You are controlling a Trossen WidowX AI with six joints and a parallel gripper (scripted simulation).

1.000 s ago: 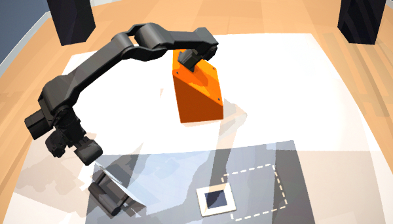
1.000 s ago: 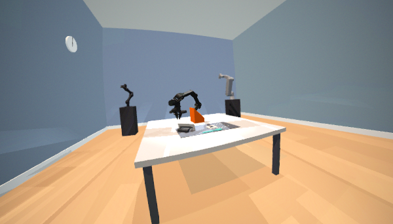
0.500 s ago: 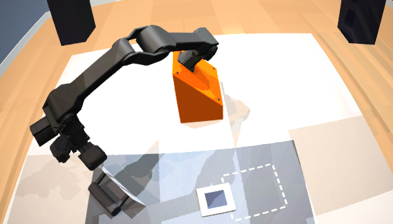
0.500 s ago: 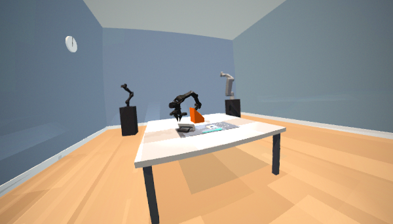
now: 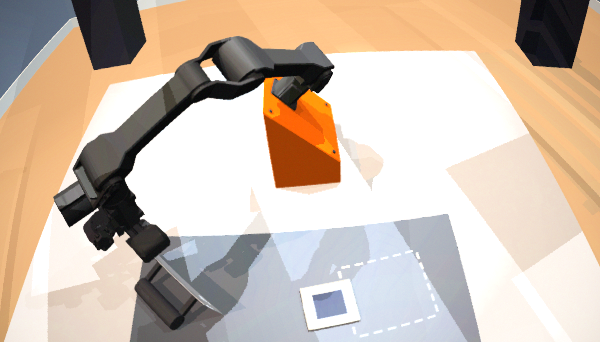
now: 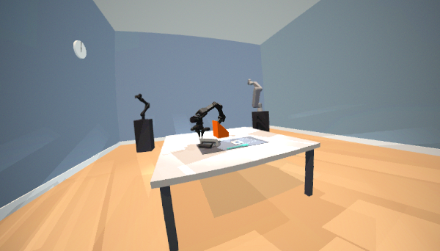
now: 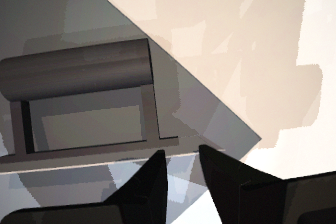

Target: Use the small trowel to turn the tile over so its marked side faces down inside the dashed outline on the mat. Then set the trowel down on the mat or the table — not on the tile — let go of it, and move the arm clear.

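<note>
Tile [image 5: 330, 304] [image 6: 237, 142] over outline's edge [image 5: 429, 283] [image 6: 257, 142], trowel [image 5: 159, 303] [image 6: 208, 143] [image 7: 75, 70] well apart

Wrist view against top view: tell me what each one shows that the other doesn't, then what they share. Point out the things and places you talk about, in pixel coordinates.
Only the wrist view: the open gap between the fingertips, with nothing held in it.

Only the top view: the tile [image 5: 306, 306] [image 6: 233, 142], marked side up and mostly outside the dashed outline [image 5: 435, 296] [image 6: 253, 139]; the orange wedge [image 5: 302, 151] [image 6: 220, 131]; and two dark pedestals, one at left [image 5: 107, 26] [image 6: 144, 136], one at right [image 5: 550, 31] [image 6: 260, 119].

Both: the gripper [image 5: 157, 253] [image 6: 201, 137] [image 7: 182, 154], the trowel [image 5: 160, 303] [image 6: 206, 144] [image 7: 75, 70] and part of the mat [image 5: 455, 291] [image 6: 210, 151] [image 7: 205, 122].
</note>
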